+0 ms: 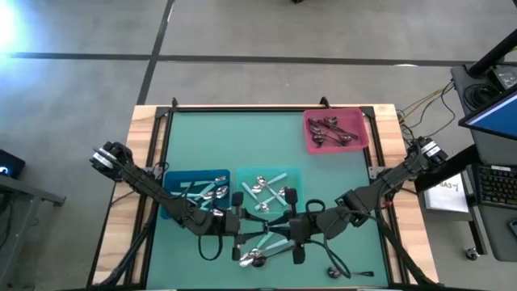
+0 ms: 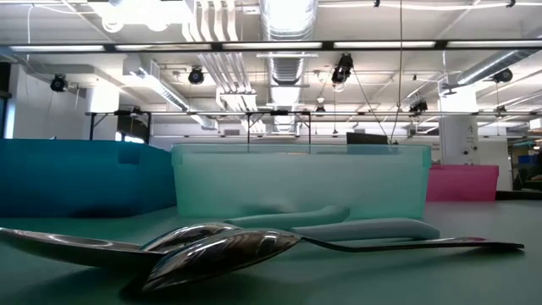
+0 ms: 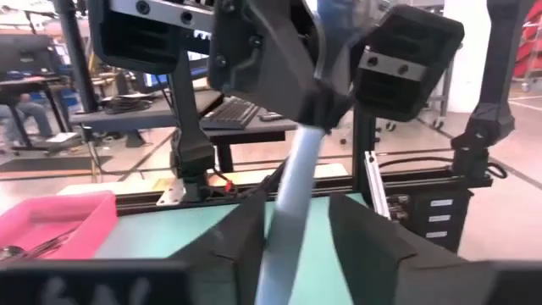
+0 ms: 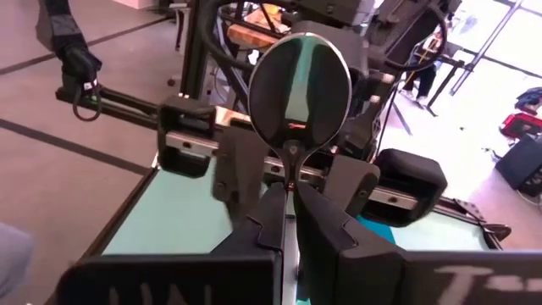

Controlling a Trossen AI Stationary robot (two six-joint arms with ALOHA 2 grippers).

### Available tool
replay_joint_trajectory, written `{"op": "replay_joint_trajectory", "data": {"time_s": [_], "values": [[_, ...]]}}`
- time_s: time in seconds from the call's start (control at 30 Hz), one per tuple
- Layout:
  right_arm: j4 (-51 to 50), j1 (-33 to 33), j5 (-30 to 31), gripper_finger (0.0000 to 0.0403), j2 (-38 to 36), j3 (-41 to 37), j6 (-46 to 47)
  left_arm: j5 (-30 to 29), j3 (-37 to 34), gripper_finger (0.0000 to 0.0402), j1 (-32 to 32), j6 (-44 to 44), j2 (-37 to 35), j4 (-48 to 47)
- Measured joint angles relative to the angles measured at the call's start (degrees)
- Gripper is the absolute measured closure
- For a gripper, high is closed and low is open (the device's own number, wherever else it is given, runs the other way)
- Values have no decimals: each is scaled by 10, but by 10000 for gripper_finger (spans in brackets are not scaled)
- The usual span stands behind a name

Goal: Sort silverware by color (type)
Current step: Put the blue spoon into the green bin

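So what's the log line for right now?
right gripper: shut on teal-handled spoon | left gripper: open around that spoon's handle | spoon pile: unsorted

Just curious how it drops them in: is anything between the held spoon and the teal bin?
Nothing visible. The right gripper holds the teal-handled spoon above the table, right beside the open-topped teal bin. The left gripper straddles its handle.

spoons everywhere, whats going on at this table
Two robot arms are sorting spoons into bins by type. The right gripper is shut on a teal-handled spoon, holding it up near the table's front. The left gripper faces it, its fingers on either side of the light handle, seemingly a handover. The pink bin holds dark spoons, the teal bin teal-handled ones, the blue bin similar ones. A loose pile still lies unsorted.
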Motion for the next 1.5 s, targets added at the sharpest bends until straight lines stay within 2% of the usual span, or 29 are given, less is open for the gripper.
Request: {"op": "replay_joint_trajectory", "data": {"time_s": [0.2,0.4,0.57,0.67,0.8,0.9,1.07,1.23,1.33,1.4,1.5], "values": [[0,0,0,394,0,0,7,6,0,368,2,2,0,-1],[-9,0,8,368,-2,0,29,7,0,371,8,-19,0,-1],[-69,1,9,332,-17,0,52,5,1,371,19,-21,0,-22],[-133,4,6,311,-36,2,119,3,1,371,31,-37,0,-54],[-285,13,0,291,-55,25,266,4,1,371,57,-83,0,-136],[-403,21,-37,283,-56,37,395,4,1,371,83,-120,0,-207],[-507,40,-127,282,-36,26,560,5,1,371,135,-171,0,-329],[-546,71,-219,292,-5,5,687,64,1,371,178,-218,0,-431],[-550,89,-258,296,17,-1,735,71,1,369,187,-245,0,-459],[-547,101,-279,295,31,-1,758,77,1,351,189,-242,0,-469],[-548,115,-316,289,53,-1,782,79,1,299,189,-241,0,-469]]}}
